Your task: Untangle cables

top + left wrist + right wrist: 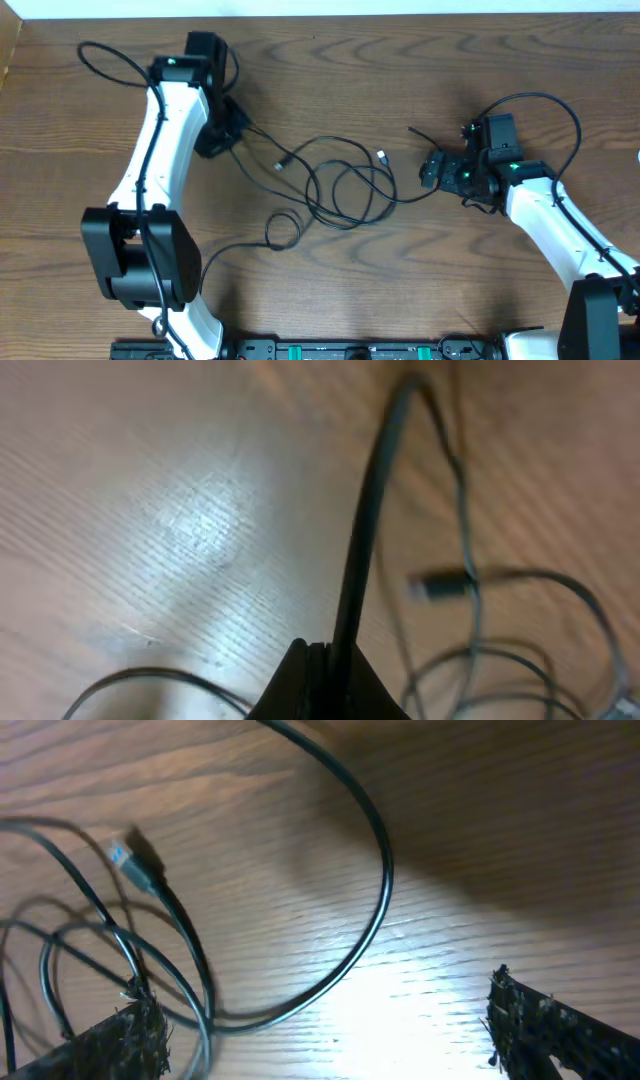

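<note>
On the table (300,60): cables (345,190) lie tangled between both arms.
Left gripper (235,130) pinches one black strand; right gripper (428,172) is spread wide, holding nothing.

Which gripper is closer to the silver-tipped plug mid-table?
Right. The right gripper sits open just right of the silver-tipped plug in the overhead view; the left gripper is far across the tangled cables, shut on a black cable.
</note>
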Controlling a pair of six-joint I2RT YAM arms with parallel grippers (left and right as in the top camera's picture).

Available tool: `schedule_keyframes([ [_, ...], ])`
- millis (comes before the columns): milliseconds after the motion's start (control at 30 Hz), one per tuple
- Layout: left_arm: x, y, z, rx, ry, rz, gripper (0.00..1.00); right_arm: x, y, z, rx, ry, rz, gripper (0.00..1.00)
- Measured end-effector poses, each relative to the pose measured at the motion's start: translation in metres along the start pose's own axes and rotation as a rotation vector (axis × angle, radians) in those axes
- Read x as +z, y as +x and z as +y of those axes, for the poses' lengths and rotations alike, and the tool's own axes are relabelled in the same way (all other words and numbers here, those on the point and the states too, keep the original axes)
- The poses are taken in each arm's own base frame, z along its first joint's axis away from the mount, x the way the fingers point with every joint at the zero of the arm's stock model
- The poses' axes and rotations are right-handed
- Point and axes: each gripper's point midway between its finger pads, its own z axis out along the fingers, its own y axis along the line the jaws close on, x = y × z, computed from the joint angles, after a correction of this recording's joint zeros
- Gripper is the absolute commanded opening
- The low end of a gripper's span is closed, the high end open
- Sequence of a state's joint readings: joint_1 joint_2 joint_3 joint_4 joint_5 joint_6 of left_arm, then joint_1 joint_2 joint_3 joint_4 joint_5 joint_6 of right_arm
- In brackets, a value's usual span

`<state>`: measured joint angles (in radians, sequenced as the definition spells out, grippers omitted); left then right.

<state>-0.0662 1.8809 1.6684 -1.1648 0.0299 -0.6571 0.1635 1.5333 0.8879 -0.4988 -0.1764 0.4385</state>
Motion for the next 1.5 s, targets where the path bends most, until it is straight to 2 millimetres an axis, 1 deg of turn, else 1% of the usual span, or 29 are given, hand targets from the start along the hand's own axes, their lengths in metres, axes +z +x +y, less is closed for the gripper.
schedule_keyframes([
  [67, -0.004, 0.0, -0.004, 0.014, 0.008, -0.004, 0.07, 0.002, 0.003, 0.008, -0.026, -0.018, 0.008, 0.99],
  [133, -0.005, 0.006, -0.006, 0.028, 0.01, 0.011, 0.07, 0.007, 0.008, 0.019, -0.076, -0.036, 0.017, 0.99],
  [200, -0.005, 0.011, -0.009, 0.043, 0.011, 0.022, 0.07, 0.016, 0.018, 0.032, -0.145, -0.055, 0.045, 0.99],
  [267, -0.005, 0.017, -0.013, 0.064, 0.012, 0.03, 0.07, 0.031, 0.031, 0.043, -0.217, -0.064, 0.082, 0.92],
  [333, -0.005, 0.021, -0.018, 0.083, 0.014, 0.031, 0.07, 0.043, 0.046, 0.046, -0.273, -0.051, 0.125, 0.82],
  [367, -0.005, 0.024, -0.02, 0.097, 0.015, 0.032, 0.07, 0.049, 0.052, 0.045, -0.298, -0.026, 0.139, 0.77],
  [467, -0.005, 0.028, -0.024, 0.112, 0.018, 0.034, 0.07, 0.051, 0.048, 0.043, -0.325, 0.011, 0.115, 0.66],
  [500, -0.005, 0.029, -0.025, 0.115, 0.019, 0.035, 0.07, 0.053, 0.047, 0.039, -0.333, 0.034, 0.109, 0.57],
  [600, -0.005, 0.029, -0.025, 0.115, 0.019, 0.035, 0.07, 0.058, 0.042, 0.033, -0.341, 0.08, 0.087, 0.51],
  [667, -0.005, 0.029, -0.025, 0.115, 0.019, 0.035, 0.07, 0.061, 0.038, 0.032, -0.346, 0.094, 0.075, 0.45],
  [700, -0.005, 0.029, -0.025, 0.115, 0.018, 0.037, 0.07, 0.063, 0.034, 0.033, -0.348, 0.101, 0.064, 0.4],
  [733, -0.005, 0.03, -0.025, 0.115, 0.018, 0.04, 0.07, 0.065, 0.03, 0.034, -0.356, 0.11, 0.053, 0.3],
  [800, -0.006, 0.03, -0.025, 0.115, 0.019, 0.043, 0.07, 0.068, 0.026, 0.034, -0.357, 0.122, 0.043, 0.18],
  [933, -0.006, 0.032, -0.024, 0.115, 0.017, 0.048, 0.07, 0.07, 0.021, 0.033, -0.356, 0.138, 0.032, 0.02],
  [1033, -0.006, 0.032, -0.024, 0.115, 0.017, 0.051, 0.07, 0.069, 0.021, 0.03, -0.344, 0.16, 0.04, 0.01],
  [1100, -0.006, 0.032, -0.024, 0.115, 0.017, 0.052, 0.07, 0.066, 0.022, 0.02, -0.322, 0.215, 0.062, 0.01],
  [1200, -0.006, 0.031, -0.023, 0.115, 0.01, 0.046, 0.08, 0.054, 0.02, -0.011, -0.264, 0.37, 0.088, 0.01],
  [1300, -0.005, 0.027, -0.019, 0.118, -0.018, 0.021, 0.08, 0.036, 0.01, -0.065, -0.137, 0.56, 0.1, 0.01],
  [1333, -0.005, 0.026, -0.017, 0.119, -0.028, 0.011, 0.08, 0.033, 0.006, -0.078, -0.097, 0.595, 0.099, 0.01],
  [1400, -0.006, 0.021, -0.013, 0.118, -0.057, -0.017, 0.07, 0.025, -0.004, -0.105, 0.0, 0.636, 0.092, 0.01],
  [1433, -0.006, 0.018, -0.01, 0.115, -0.068, -0.027, 0.08, 0.02, -0.012, -0.121, 0.061, 0.647, 0.082, 0.01],
  [1500, -0.007, 0.006, 0.001, 0.08, -0.111, -0.068, 0.07, 0.014, -0.022, -0.139, 0.135, 0.644, 0.068, 0.01],
])
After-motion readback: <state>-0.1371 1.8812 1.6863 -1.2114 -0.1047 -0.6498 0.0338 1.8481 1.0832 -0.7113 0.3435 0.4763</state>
